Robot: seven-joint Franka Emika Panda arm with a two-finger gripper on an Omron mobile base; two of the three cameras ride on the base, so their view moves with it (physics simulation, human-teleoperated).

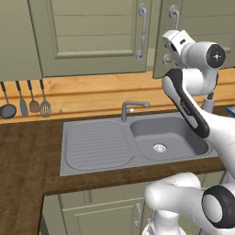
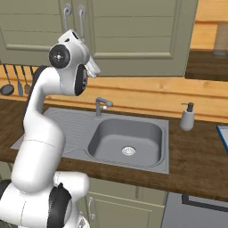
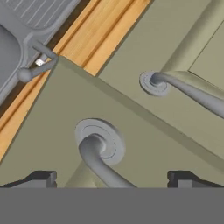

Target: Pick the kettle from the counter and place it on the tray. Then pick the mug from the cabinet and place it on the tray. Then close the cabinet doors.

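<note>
The two olive-grey cabinet doors [image 1: 96, 36] [image 2: 133, 31] of the wall cabinet stand nearly shut above the sink. In the hand view one door [image 3: 57, 127] sits a little proud of the other [image 3: 144, 57] along their shared edge. My gripper [image 3: 111, 179] [image 1: 169, 48] [image 2: 73, 38] is open and empty, right in front of the near bar handle [image 3: 98, 155], with the second handle [image 3: 188, 89] beyond. A blue tray rim [image 2: 222, 133] [image 1: 231, 110] peeks in at the right on the dark wood counter [image 1: 23, 156]. Kettle and mug are out of view.
A grey steel sink [image 1: 98, 147] [image 2: 129, 138] with a faucet [image 1: 131, 108] lies below the gripper. A pump soap dispenser [image 2: 187, 116] stands right of the sink. Several utensils [image 1: 25, 101] hang on the wall at the left.
</note>
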